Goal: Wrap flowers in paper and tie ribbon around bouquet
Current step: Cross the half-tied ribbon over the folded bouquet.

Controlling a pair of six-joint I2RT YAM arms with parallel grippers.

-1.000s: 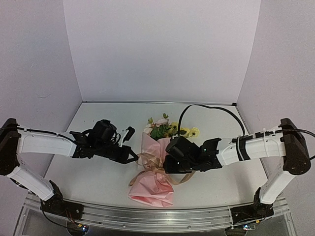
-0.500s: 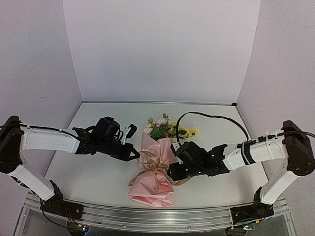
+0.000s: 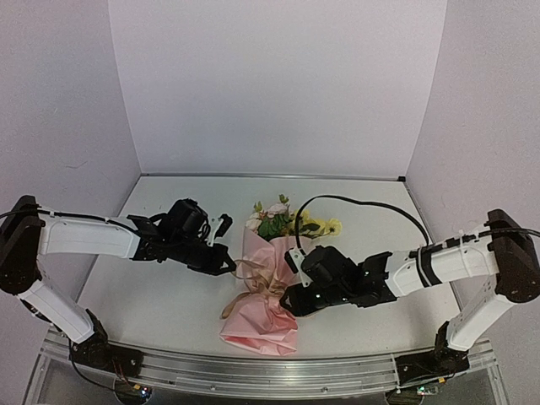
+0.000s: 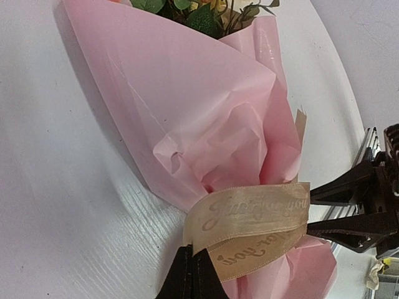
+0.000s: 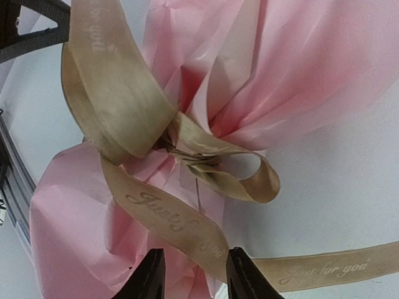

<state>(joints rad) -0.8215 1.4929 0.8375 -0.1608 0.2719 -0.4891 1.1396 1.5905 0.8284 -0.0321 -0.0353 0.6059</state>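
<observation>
Left fingers [image 4: 177, 280] pinch the ribbon [image 4: 249, 215]; right fingers [image 5: 148, 277] straddle its tail, parted. It looks soft and slippery, so is probably best gripped flat beside the knot [image 5: 187, 152].

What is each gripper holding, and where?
Left gripper pinches the tan satin ribbon at the end of a loop drawn out to the left of the pink paper cone. Right gripper stands open astride a ribbon tail, holding nothing.

I work between plain pale lilac walls [image 3: 278, 84] that meet at two back corners. My white desk [image 3: 169, 295] is evenly lit, and a metal rail [image 3: 253, 371] runs along its near edge.
</observation>
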